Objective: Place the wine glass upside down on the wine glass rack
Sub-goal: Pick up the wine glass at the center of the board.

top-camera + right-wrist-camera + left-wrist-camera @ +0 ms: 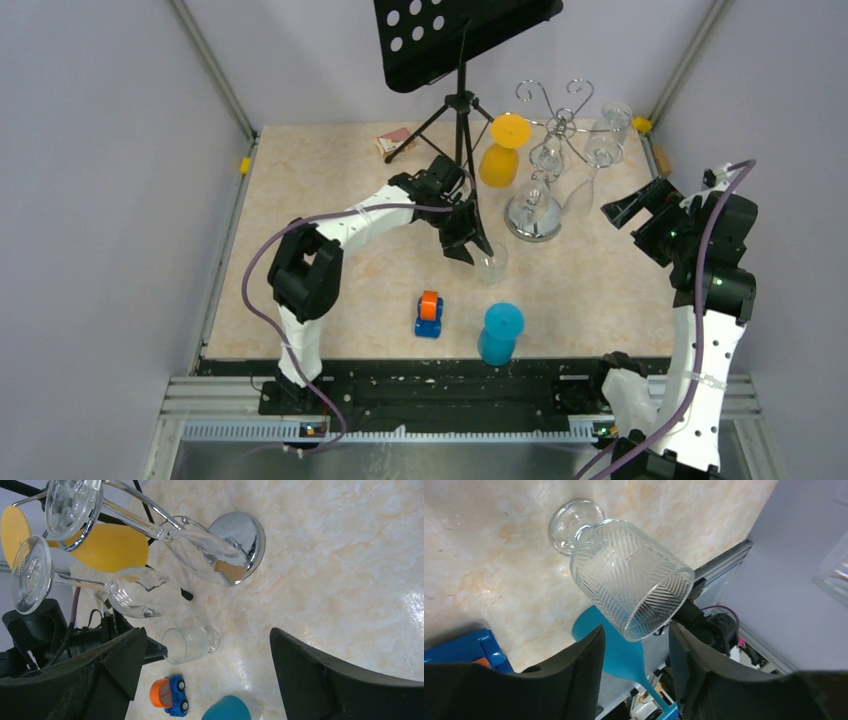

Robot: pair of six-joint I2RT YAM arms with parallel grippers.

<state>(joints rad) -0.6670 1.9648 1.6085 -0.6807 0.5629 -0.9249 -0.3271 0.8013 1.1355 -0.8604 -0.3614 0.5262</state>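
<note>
Marbled table (320,180), wine glass (490,266) just beside left pincer (468,249)

White arm links (355,222), black joints (305,275), purple cables (250,268), black textured jaws, green lights (716,281)

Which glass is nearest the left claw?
The clear ribbed short-stemmed glass standing on the table, directly in front of the open left claw. The blue plastic goblet sits nearer the front edge; the rest hang at the chrome wire rack.
</note>
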